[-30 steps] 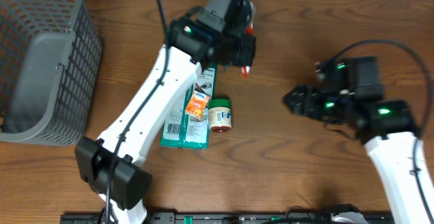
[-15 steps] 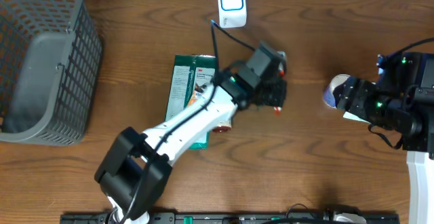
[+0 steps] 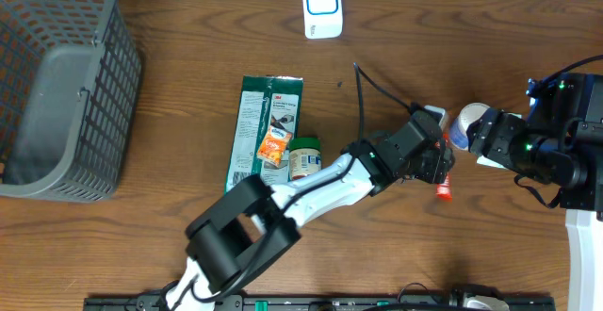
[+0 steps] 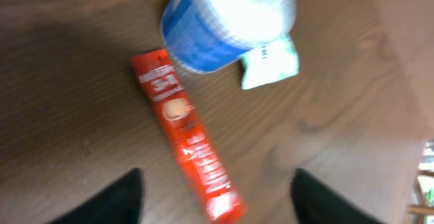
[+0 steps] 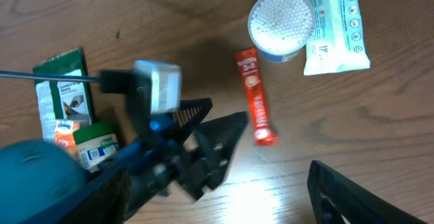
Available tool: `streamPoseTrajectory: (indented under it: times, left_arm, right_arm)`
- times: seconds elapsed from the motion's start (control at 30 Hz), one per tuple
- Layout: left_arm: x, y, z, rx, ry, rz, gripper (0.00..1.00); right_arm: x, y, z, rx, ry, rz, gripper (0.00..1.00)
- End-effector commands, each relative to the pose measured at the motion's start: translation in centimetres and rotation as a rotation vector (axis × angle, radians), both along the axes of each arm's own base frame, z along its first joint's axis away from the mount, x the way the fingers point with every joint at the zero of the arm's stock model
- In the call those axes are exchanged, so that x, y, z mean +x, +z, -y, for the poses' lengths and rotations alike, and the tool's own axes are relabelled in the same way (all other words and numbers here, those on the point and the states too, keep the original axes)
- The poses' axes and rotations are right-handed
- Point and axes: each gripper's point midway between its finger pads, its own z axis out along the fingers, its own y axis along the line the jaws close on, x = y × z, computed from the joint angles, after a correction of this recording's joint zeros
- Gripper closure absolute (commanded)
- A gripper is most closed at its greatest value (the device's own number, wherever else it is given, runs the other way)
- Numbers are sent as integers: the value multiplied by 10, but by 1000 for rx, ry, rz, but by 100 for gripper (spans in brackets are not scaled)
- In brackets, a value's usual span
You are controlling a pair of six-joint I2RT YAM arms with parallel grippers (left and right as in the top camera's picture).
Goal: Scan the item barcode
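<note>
The red stick packet (image 4: 186, 136) lies flat on the wooden table, loose, between the spread fingers of my left gripper (image 4: 217, 210), which is open just above it. In the overhead view the packet (image 3: 444, 191) lies at the right, just beyond my left gripper (image 3: 435, 168). My right gripper (image 3: 485, 137) hovers close by, open and holding nothing. From the right wrist the packet (image 5: 255, 98) shows beside the left arm's head (image 5: 180, 142), above my right gripper (image 5: 217, 190). The white barcode scanner (image 3: 321, 7) stands at the table's far edge.
A tub of cotton swabs (image 5: 281, 24) and a white wipes pack (image 5: 336, 27) lie just past the red packet. A green packet (image 3: 267, 132), an orange sachet (image 3: 274, 146) and a small jar (image 3: 304, 157) lie mid-table. A grey plastic basket (image 3: 57, 85) stands far left.
My left arm has swung from beside the scanner across to the right with the red packet, then opened and let it go onto the table. My right gripper has widened slightly.
</note>
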Motion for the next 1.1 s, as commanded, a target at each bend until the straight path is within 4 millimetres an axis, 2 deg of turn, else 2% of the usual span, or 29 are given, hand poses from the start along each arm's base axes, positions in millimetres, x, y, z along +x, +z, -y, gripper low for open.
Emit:
streamPoseTrajectory:
  times: [0.0,0.1,0.17,0.23,0.3,0.4,0.47,0.57,0.67,0.73,0.83,0.93,1.0,1.07]
  left_arm:
    - [11,2,-5,16,-2,61,25]
    - [25,30,-15,-7,3,117,22]
    - [34,54,-25,-29,28,134,21]
    - [43,86,-44,-52,63,153,21]
    - [50,117,-69,-62,104,165,21]
    - [58,159,-121,-57,185,171,21]
    - [58,176,-157,-35,237,161,21]
    - [57,188,-217,34,333,137,21]
    - [52,191,-287,134,455,104,21]
    - [44,192,-335,192,541,76,21]
    - [33,196,-394,243,656,51,21]
    - [25,200,-446,268,794,30,21]
    - [21,200,-473,275,879,10,21]
    - [16,198,-491,284,938,-15,21]
  right_arm:
    - [-1,3,3,-11,-1,5,14]
    - [-1,3,3,-11,-1,6,1]
    - [-1,3,3,-10,-1,6,1]
    - [-1,3,3,-8,1,6,1]
    - [-1,3,0,5,8,7,1]
    - [0,5,-11,55,42,14,1]
    - [0,5,-19,74,86,19,1]
    - [0,4,-29,89,126,8,1]
    - [1,-1,-43,90,178,-13,1]
    - [3,-5,-57,92,229,-31,1]
    - [8,-14,-80,97,300,-62,1]
    - [17,-28,-110,114,357,-105,1]
    - [24,-39,-130,123,389,-130,1]
    - [30,-51,-150,128,421,-153,1]
